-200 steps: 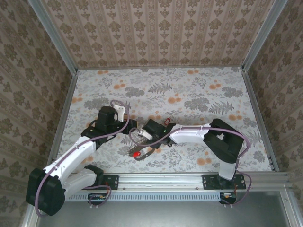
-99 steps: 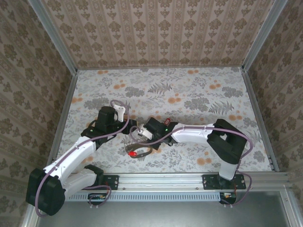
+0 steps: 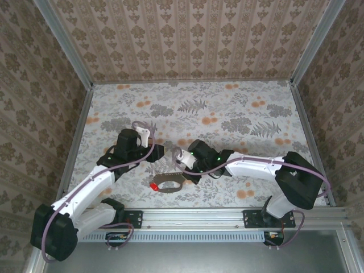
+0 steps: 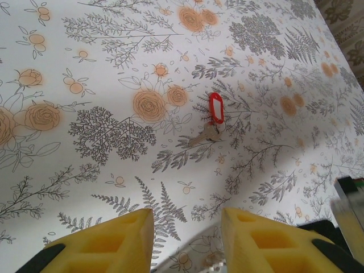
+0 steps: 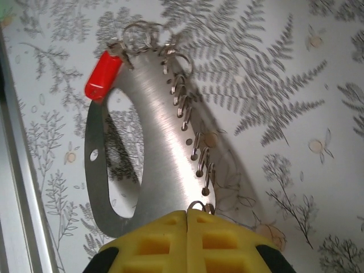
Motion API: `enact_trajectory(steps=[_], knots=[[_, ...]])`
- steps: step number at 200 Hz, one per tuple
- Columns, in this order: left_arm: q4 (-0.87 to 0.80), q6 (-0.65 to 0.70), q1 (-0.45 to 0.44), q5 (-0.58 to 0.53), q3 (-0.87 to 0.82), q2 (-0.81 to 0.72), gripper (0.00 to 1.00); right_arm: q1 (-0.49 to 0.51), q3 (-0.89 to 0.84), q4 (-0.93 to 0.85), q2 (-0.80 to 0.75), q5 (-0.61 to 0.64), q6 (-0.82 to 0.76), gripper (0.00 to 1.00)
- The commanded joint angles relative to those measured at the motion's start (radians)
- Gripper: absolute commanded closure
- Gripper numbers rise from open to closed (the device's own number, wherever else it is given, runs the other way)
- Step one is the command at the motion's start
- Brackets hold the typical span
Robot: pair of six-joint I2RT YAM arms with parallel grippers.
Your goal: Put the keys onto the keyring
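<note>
The keyring (image 5: pixel 153 142) is a flat brushed-metal D-shaped loop with small wire rings (image 5: pixel 181 94) along one edge. It is held up over the floral table near the front (image 3: pixel 170 181). One red-headed key (image 5: pixel 103 76) hangs at its far tip, pointing left in the top view (image 3: pixel 153 185). My right gripper (image 5: pixel 187 215) is shut on the keyring's near end, yellow pads pressed together (image 3: pixel 182 170). A second red-headed key (image 4: pixel 215 108) lies loose on the table ahead of my left gripper (image 4: pixel 186 233), which is open with nothing between its pads (image 3: pixel 157 152).
An aluminium rail (image 3: pixel 193 217) runs along the table's near edge, close to the keyring, and appears at the left of the right wrist view (image 5: pixel 11 182). Patterned walls (image 3: pixel 187 40) enclose the table. The right gripper's body (image 4: pixel 348 207) sits just right of the left one.
My right gripper has closed on the keyring's end and its arm has swung rightward. The keyring with its red key shifted slightly left. The left arm has stayed still.
</note>
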Motion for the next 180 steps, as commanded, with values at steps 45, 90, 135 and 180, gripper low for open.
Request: enact_trajectory(steps=[45,90,135,180], knots=[[-0.007,-0.013,-0.013,-0.01,-0.004,0.0,0.63,-0.051,-0.028,0.054,0.136,-0.089,0.204,1.0],[-0.01,-0.012,-0.014,-0.014,-0.006,0.001,0.63,-0.051,-0.026,0.05,0.131,-0.069,0.215,0.96],[0.006,-0.017,-0.016,-0.008,-0.009,0.007,0.63,-0.05,-0.043,0.002,0.055,0.05,0.201,0.79],[0.017,-0.023,-0.017,-0.007,-0.015,0.014,0.63,-0.026,-0.114,-0.009,-0.091,0.13,0.168,0.58]])
